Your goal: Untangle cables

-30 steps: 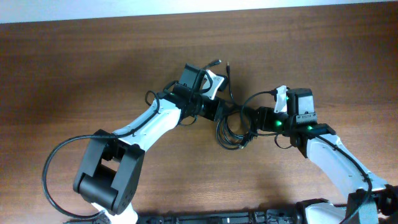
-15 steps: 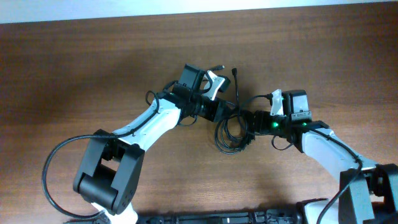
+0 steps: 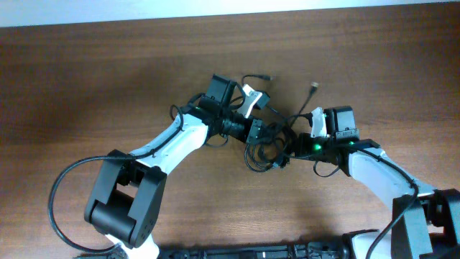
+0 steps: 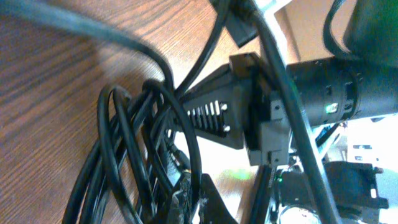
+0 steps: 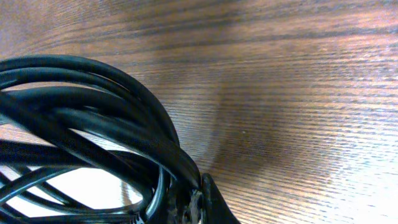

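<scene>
The cables (image 3: 264,152) are a knotted bundle of thin black cords between the two arms at mid-table. One free plug end (image 3: 267,77) at the back points to the right, and another, pale-tipped (image 3: 314,87), sticks up to the right. My left gripper (image 3: 259,132) is shut on a strand at the bundle's left; in the left wrist view its tips (image 4: 193,208) pinch a cord beside the loops (image 4: 124,155). My right gripper (image 3: 289,142) is shut on the bundle's right side; the right wrist view shows its tips (image 5: 194,205) clamped on the curved cords (image 5: 93,118).
Brown wooden table (image 3: 86,86), with a pale strip along its far edge (image 3: 215,6). The left arm's own thick black wire (image 3: 61,187) loops beside its base at the lower left. The right arm's black body (image 4: 323,93) fills the left wrist view's right side.
The right gripper has closed on the bundle. One plug end has swung from the back centre toward the right, and the tangle has shifted slightly.
</scene>
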You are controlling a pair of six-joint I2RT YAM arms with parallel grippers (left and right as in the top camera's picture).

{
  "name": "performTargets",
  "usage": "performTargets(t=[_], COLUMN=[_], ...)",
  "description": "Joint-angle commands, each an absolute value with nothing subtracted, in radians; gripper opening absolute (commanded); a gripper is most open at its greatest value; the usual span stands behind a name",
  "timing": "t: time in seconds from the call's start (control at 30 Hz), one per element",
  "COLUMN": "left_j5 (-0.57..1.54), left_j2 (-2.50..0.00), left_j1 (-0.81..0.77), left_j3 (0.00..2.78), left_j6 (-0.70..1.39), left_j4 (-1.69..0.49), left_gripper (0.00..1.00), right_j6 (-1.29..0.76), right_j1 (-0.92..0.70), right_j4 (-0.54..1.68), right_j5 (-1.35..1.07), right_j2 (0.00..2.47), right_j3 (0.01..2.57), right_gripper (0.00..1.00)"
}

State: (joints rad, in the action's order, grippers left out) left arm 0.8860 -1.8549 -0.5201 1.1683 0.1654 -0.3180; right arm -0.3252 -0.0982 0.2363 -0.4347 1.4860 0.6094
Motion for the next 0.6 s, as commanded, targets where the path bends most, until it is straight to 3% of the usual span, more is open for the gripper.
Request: performTargets(t=[0.0,0.13,0.23,0.3,0.33,0.37,0.4,0.43,0.57], left_j5=[0.673,0.294,0.294,0.441,0.506,0.568,0.608,0.651,0.712], left_j2=[-1.832,-1.832,-1.832,-1.832,-1.832,-1.832,-1.832,-1.832,-1.832], left_j1=[-0.521,-0.513,-0.445,-0.393,-0.381,-0.375,-0.377,-0.383,-0.411], left_j3=[1.173,1.173,1.174,1.174,1.173,1.173,1.173,1.173,1.173], left_j6=[0.133,0.134,0.135,0.134,0.134,0.134,0.134,0.133,0.134], left_j4=[-0.419,-0.509,-0.505,-0.484,-0.469,-0.445,-0.427,-0.406,-0.356], left_gripper=[0.0,0.0,0.0,0.05,0.25,0.58,0.73,0.81,0.81], right_j6=[-0.333,-0.383,-0.384,-0.384,-0.384,-0.384,-0.384,-0.383,-0.383], right_j1=[-0.098,-0.098,-0.097,-0.098,-0.098,-0.098,-0.098,-0.098,-0.098], right_j4=[0.269,0.364,0.385,0.382,0.382,0.382,0.382,0.382,0.382], right_j5=[-0.298,-0.113,-0.093,-0.101,-0.101,-0.101,-0.101,-0.101,-0.1], right_j2=[1.493,1.493,1.493,1.493,1.493,1.493,1.493,1.493,1.493], right_j3=[0.625,0.625,0.625,0.625,0.625,0.625,0.625,0.625,0.625], right_gripper=[0.04,0.04,0.04,0.04,0.04,0.04,0.04,0.04,0.04])
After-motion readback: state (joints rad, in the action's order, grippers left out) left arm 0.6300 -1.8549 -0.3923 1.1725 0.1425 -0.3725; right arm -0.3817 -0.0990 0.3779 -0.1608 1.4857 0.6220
